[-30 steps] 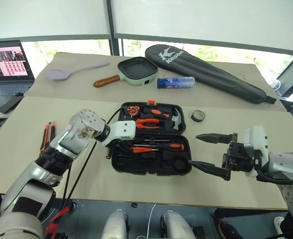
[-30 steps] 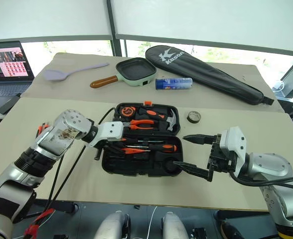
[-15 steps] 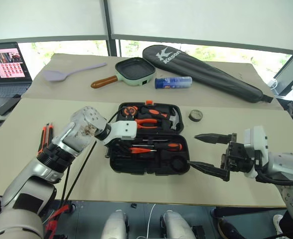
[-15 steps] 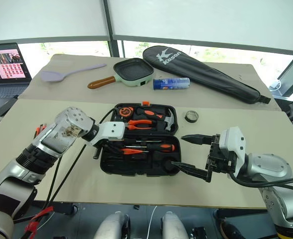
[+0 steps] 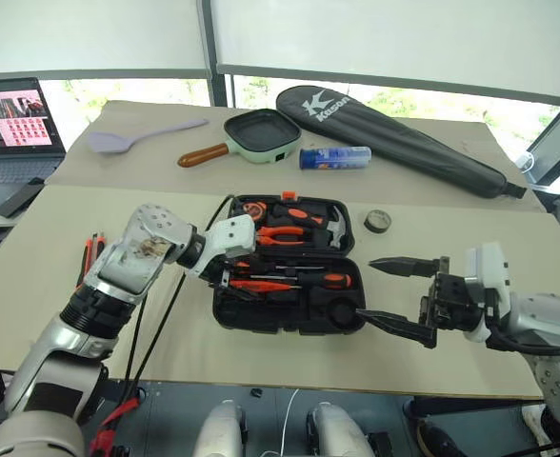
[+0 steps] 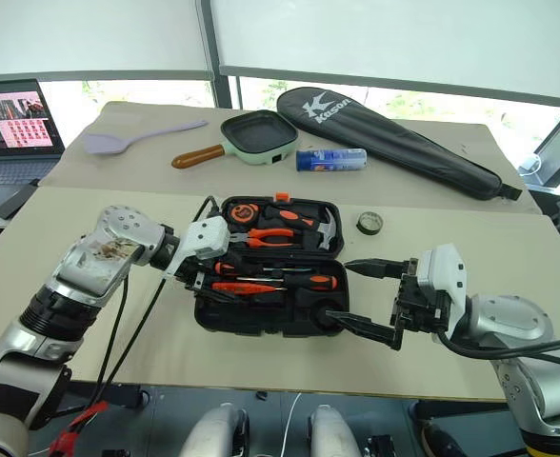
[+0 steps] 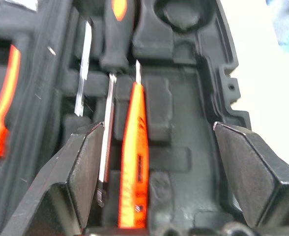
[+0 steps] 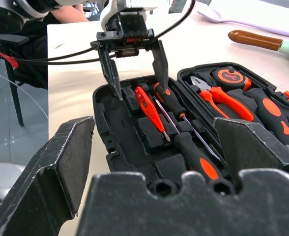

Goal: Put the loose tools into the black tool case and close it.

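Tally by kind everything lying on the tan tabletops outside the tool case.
Kitchen utensils: 2 (spatula, pan)
Loose tools: 2 (tape roll, utility knife)
Blue can: 1
Racket bag: 1
Total: 6

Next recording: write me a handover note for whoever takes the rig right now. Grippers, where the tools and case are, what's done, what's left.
Left gripper: open, holding nothing, over the left end of the black tool case.
Right gripper: open, holding nothing, beside the case's right end.
Case: open on the table.
Done: small orange pen-like screwdriver lies in its recess; two orange-and-black screwdrivers are in the tray beside it.
Left: utility knife on the table left of the case, tape roll on the table off the case's far right corner. Then close the case.
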`<state>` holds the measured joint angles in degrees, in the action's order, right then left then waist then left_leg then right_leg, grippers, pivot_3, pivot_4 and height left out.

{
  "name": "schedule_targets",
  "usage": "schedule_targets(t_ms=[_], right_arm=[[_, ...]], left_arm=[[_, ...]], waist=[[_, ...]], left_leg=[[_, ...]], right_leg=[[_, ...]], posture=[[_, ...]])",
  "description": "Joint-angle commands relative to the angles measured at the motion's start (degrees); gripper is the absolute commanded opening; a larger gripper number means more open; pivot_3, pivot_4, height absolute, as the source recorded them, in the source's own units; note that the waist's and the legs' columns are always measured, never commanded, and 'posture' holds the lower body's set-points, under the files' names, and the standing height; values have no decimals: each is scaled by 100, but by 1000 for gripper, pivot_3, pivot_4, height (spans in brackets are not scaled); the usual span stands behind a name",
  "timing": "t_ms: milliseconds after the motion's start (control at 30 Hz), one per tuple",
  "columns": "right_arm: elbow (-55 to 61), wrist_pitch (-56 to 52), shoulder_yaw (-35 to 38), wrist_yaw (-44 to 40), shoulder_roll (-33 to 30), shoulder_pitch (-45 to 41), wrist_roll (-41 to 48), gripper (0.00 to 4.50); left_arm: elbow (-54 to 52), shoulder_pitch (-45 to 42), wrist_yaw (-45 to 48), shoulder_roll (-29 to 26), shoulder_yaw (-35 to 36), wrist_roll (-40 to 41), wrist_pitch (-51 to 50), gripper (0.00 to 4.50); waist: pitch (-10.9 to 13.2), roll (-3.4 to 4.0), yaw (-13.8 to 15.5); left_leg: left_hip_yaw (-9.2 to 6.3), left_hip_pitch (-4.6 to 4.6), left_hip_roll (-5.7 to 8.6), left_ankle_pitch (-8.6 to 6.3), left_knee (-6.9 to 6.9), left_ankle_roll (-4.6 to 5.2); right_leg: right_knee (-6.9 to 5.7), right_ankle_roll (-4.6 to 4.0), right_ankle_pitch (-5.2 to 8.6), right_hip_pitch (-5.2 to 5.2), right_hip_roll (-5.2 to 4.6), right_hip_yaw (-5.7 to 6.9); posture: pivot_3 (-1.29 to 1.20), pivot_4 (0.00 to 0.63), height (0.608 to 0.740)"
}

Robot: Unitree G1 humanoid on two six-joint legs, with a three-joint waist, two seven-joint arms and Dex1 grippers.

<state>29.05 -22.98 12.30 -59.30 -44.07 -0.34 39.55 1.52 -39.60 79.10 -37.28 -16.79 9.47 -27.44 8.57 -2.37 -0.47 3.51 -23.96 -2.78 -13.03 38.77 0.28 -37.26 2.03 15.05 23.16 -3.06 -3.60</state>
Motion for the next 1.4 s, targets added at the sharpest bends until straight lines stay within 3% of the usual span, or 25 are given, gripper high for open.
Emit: schedule_targets(t_ms=[33, 233, 333, 867, 1400], right_arm=[[61, 137, 55, 12, 73, -36, 58, 4500], [25, 237, 73, 43, 181, 24, -35, 4500], [17, 256, 98, 66, 193, 66, -40, 4500], [51, 223, 41, 107, 246, 92, -1, 4500], [92, 133, 47, 89, 234, 108, 147, 4500]], left_arm=[[438, 151, -178, 360, 496, 383, 898, 3171], [998, 564, -153, 836, 724, 591, 1940, 907], [1140, 726, -197, 904, 630, 464, 2234, 57], [1275, 1022, -756, 919, 296, -44, 1943, 57], [803, 1103, -961, 1079, 644, 481, 1651, 57]], waist=[[0, 0, 8], [0, 0, 33], [0, 0, 40], [-1, 1, 64], [-1, 1, 66]], left_leg=[[0, -1, 0, 0, 2, 0], [1, -5, 1, 0, 5, 0], [1, -5, 2, 0, 4, 0], [1, -2, 3, 0, 6, 0], [1, 5, 3, 0, 6, 0]], right_leg=[[-1, 0, 0, 0, 0, 1], [1, 1, -1, 1, -2, 3], [0, 2, -2, 1, -2, 3], [1, 5, -4, -4, -3, 2], [1, 5, -4, -8, -3, 1]], posture=[[0, 150, 740], [0, 150, 740], [0, 150, 740], [0, 150, 740], [0, 150, 740]])
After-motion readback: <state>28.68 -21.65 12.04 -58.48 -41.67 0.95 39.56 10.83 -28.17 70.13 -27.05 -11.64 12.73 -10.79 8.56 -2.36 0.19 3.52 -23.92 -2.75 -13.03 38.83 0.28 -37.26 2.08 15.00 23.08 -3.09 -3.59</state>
